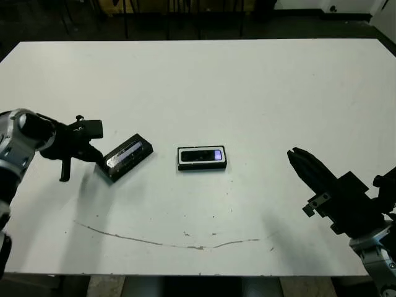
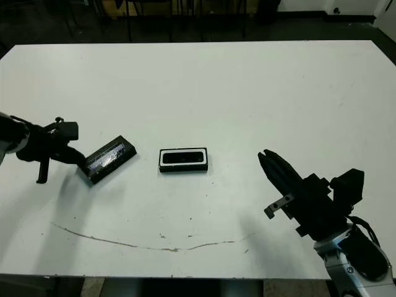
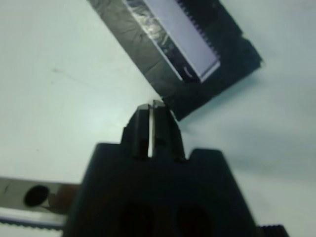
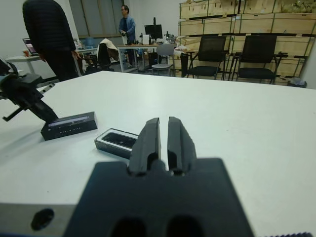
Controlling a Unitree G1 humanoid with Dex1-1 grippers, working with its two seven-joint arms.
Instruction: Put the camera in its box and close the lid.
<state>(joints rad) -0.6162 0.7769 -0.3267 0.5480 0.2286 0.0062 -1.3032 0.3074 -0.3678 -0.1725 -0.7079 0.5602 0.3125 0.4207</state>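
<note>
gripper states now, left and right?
Left gripper: shut, empty, fingertips at a corner of the lid.
Right gripper: shut, empty, away from the box.

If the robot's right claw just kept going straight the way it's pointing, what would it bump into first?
Probably the small black box with white lining, holding the slim black camera. The right gripper points towards it over bare white table; depth is hard to judge.
</note>
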